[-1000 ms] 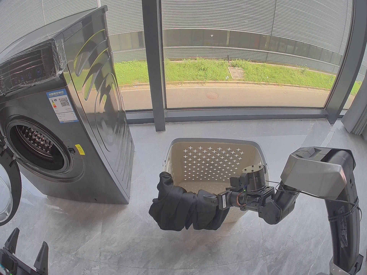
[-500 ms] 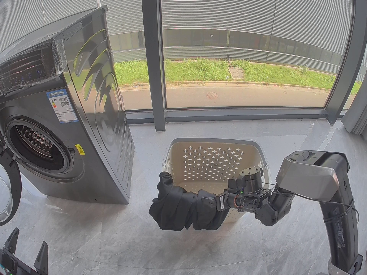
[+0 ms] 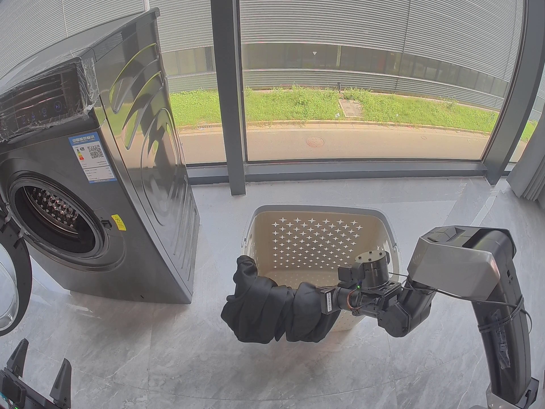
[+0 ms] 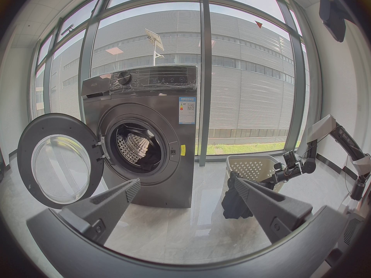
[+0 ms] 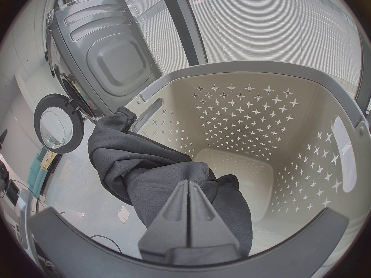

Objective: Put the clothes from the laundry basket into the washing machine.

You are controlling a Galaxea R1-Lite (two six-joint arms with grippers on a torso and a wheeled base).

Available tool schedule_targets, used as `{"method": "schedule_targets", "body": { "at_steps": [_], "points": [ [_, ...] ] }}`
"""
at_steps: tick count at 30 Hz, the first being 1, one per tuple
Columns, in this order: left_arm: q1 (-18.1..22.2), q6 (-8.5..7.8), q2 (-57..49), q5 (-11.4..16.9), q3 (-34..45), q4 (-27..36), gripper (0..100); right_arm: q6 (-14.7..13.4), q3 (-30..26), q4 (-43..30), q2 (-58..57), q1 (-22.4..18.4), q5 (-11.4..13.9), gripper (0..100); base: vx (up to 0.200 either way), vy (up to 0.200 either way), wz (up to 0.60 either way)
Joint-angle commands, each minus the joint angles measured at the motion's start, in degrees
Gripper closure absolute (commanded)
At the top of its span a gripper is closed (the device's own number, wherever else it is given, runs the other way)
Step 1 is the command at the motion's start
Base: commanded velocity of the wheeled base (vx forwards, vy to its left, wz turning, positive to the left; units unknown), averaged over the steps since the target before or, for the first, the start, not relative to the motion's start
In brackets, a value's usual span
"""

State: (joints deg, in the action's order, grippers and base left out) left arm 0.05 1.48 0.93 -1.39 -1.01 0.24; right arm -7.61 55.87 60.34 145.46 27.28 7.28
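A dark grey garment (image 3: 272, 311) lies draped over the front left corner of the cream laundry basket (image 3: 318, 222), held by my right gripper (image 3: 325, 301), which is shut on it. In the right wrist view the closed fingers (image 5: 188, 197) pinch the cloth (image 5: 135, 163) at the rim of the basket (image 5: 278, 74), whose bottom looks bare. The grey washing machine (image 3: 96, 160) stands at the left with its round door (image 4: 58, 159) swung open and the drum (image 4: 135, 147) exposed. My left gripper (image 3: 37, 370) is low at the near left, open and holding nothing.
Tall windows and a dark pillar (image 3: 227, 86) stand behind the basket. Pale marble floor (image 3: 170, 359) lies between the basket and the washing machine. The open door (image 3: 11, 285) juts out at the machine's left front.
My right arm has barely moved, but its gripper, open before, has now shut on the garment. The left gripper has not moved.
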Motion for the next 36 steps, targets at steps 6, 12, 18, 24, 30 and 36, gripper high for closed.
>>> {"method": "schedule_targets", "body": {
  "at_steps": [6, 12, 18, 24, 30, 36],
  "points": [
    [0.04, 0.02, -0.93, -0.02, 0.92, 0.02, 0, -0.04, -1.29, 2.23, -1.05, -0.65, -0.16, 100, 0.0, 0.0, 0.0],
    [0.04, 0.02, -0.93, -0.02, 1.01, 0.02, 0, -0.39, -3.66, 2.15, -6.06, -0.83, -0.07, 100, 0.0, 0.0, 0.0],
    [0.04, 0.02, -0.93, -0.02, 1.01, 0.02, 0, -0.39, -4.45, 1.97, -9.76, -1.09, -0.07, 100, 0.0, 0.0, 0.0],
    [0.04, 0.02, -0.93, -0.02, 1.01, 0.02, 0, -0.48, -4.19, 1.36, -13.27, -2.06, 0.02, 100, 0.0, 0.0, 0.0],
    [0.04, 0.11, -0.93, -0.02, 1.01, 0.02, 0, -0.57, -4.28, 2.23, -12.3, -2.5, -0.07, 100, 0.0, 0.0, 0.0],
    [0.04, 0.11, -0.93, -0.02, 1.01, 0.02, 0, -0.65, -2.52, 1.88, -13.27, -1.62, -0.07, 100, 0.0, 0.0, 0.0]
  ]
}}
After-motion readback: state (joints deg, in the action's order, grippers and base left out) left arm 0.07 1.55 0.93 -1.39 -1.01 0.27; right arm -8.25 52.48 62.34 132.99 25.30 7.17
